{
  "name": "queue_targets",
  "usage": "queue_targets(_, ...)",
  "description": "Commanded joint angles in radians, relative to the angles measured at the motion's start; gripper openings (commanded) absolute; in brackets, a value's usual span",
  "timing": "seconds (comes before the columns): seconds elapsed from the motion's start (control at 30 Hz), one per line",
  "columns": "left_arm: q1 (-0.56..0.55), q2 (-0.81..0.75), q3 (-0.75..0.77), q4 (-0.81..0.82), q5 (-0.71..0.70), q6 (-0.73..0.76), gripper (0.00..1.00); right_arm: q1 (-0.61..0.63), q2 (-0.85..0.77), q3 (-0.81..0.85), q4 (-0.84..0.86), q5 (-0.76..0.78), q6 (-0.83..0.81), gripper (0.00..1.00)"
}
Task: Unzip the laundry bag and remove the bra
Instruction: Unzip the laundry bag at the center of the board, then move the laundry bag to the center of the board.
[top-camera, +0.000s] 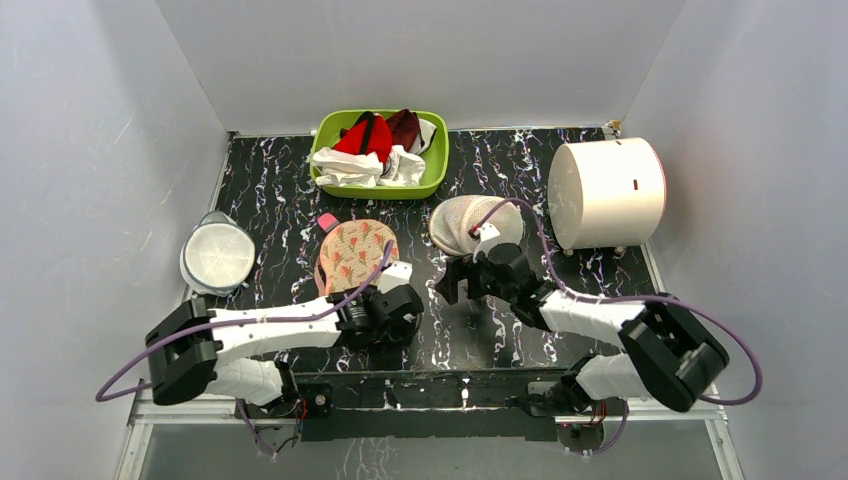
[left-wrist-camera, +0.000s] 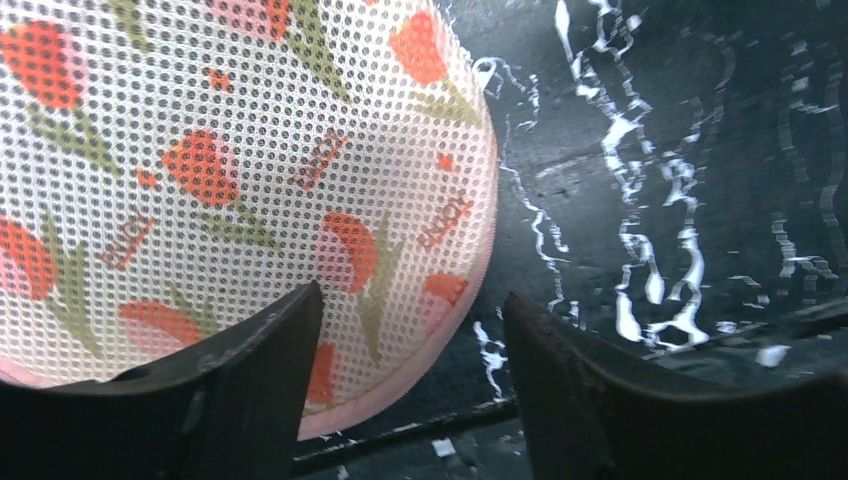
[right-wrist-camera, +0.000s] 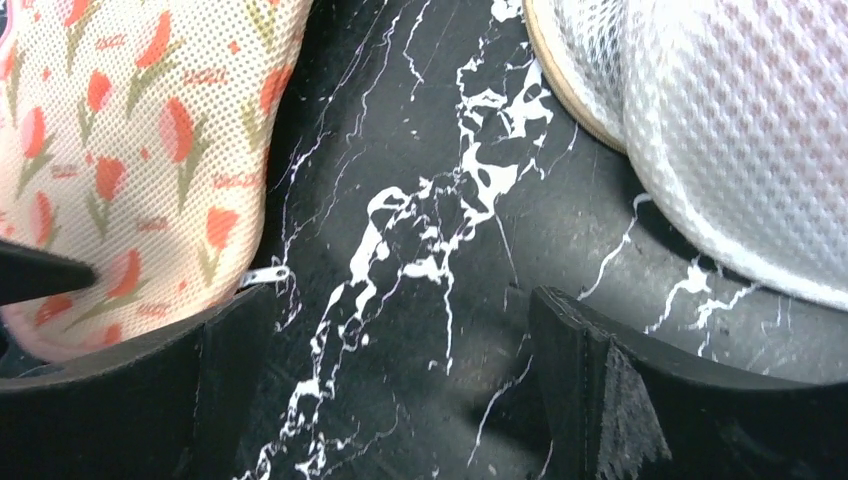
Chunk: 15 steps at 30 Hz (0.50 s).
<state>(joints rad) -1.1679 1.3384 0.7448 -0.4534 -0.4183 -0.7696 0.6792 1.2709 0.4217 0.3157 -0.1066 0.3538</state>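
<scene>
Laundry bag (top-camera: 355, 255): lies flat on the bench (top-camera: 270, 180)
Left pincer (left-wrist-camera: 410, 300): spread wide, holding nothing, over the bag's edge
Right pincer (right-wrist-camera: 402, 300): spread wide, holding nothing, near zipper pull (right-wrist-camera: 262, 275)

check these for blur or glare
Top external: even light, sharp, only soft shadows. Left wrist: laundry bag mesh crisp, table to its right softer, veins smeared. Right wrist: table sharp, white mesh dome bright but not blown out.
</scene>
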Motion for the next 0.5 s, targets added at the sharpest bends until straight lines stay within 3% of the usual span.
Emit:
queue_targets(0.0, -0.001, -0.117, -0.006, -0.038, 0.027, -0.042, 0.71, -0.007, 0.109, 0.142, 0.046, -0.024, -0.001, 0.98)
queue_targets(0.07, -0.001, -0.138, 0.005, -0.035, 0.037, -0.044, 0.89, -0.007, 0.188, 0.207, 0.041, -0.060, 0.013, 0.98)
queue_targets(0.17, 0.000, -0.153, 0.029, -0.048, 0.041, -0.049, 0.97, -0.010, 0.300, 0.291, 0.046, -0.079, 0.042, 0.98)
queue_targets(0.47, -0.001, -0.238, 0.066, -0.129, 0.026, -0.079, 0.98, -0.167, 0.576, 0.512, -0.048, -0.051, 0.072, 0.98)
